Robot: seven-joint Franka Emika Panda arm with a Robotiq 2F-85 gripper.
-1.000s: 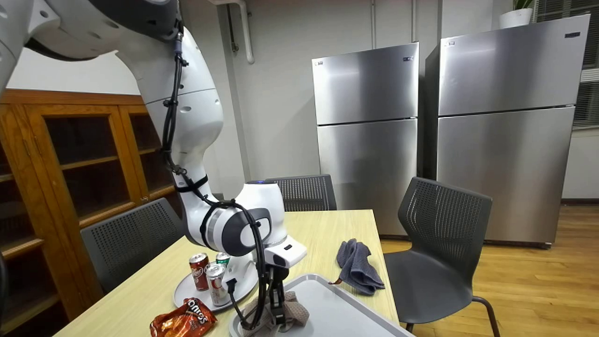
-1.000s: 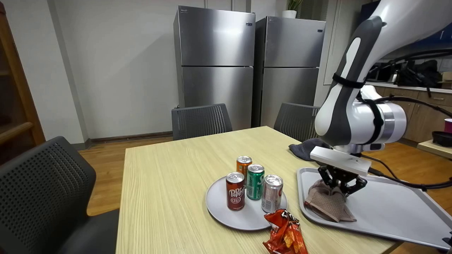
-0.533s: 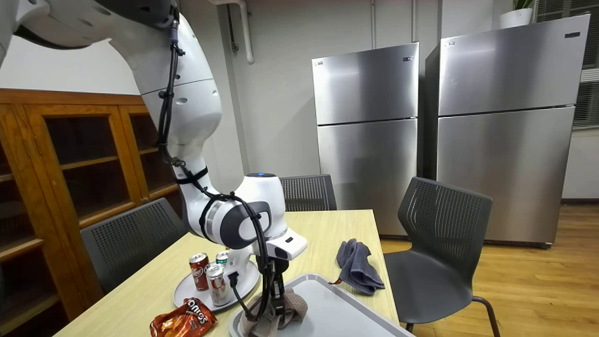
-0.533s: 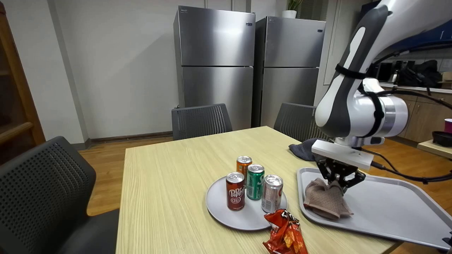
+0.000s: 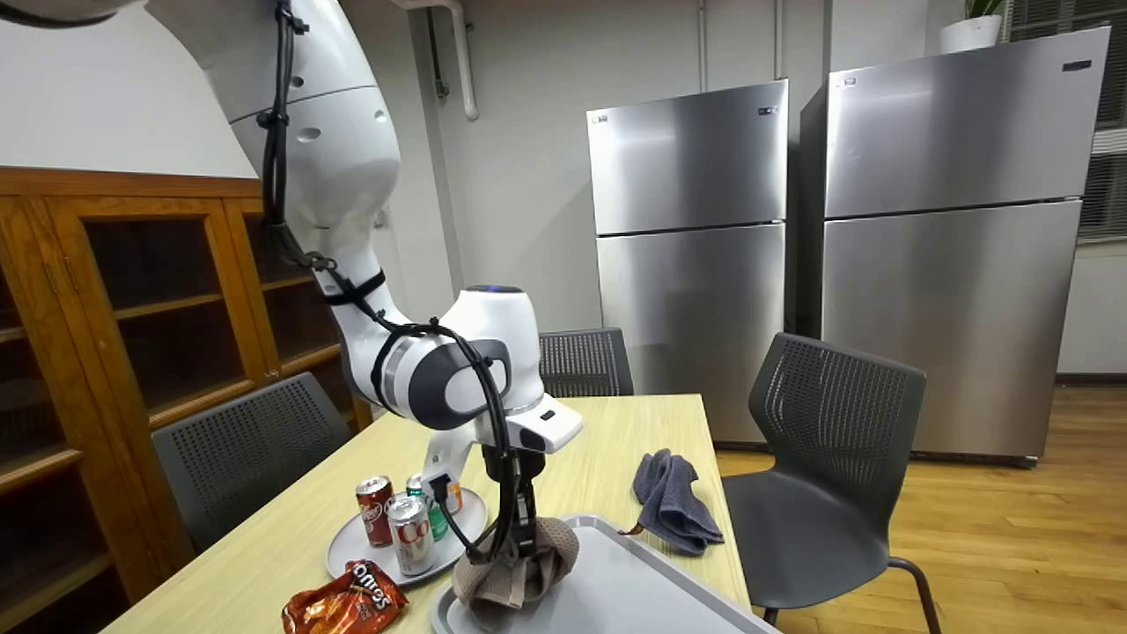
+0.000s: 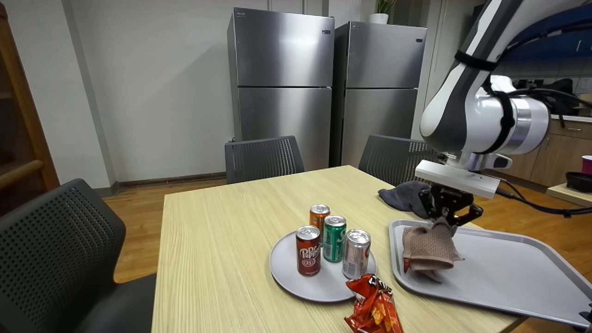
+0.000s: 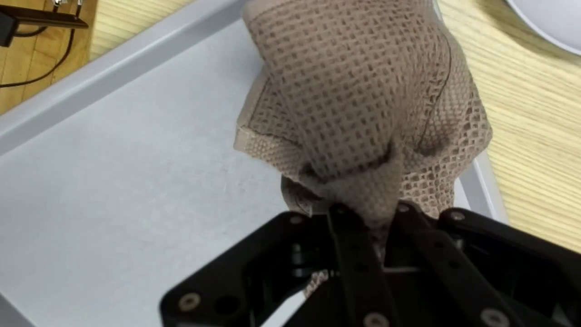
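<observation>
Brown cloth hangs at lower right of frame in an exterior view, over the left end of the tray. Lowest fold very near the tray surface; cannot tell whether a corner touches. Gripper at the bottom of the wrist view: jaws drawn almost together, a thin bunched fold of cloth pinched between the fingers, the rest draping up through the upper middle of the frame and over the tray's right-hand edge there. Hold looks sound; inner finger faces hidden by fabric. Progress, as I judge it: grasp done, lift partly done. Outstanding: cloth is neither clear of the tray nor released. Nearby things all untouched by the gripper. Plate, lower middle of frame, carries four upright cans: red can, orange can, green can, silver can. Crumpled bag at the bottom edge of the same frame, close against the plate; whether they touch, unclear. Dark towel lies right of middle in an exterior view, on the table, beside the tray and well apart from the gripper.
</observation>
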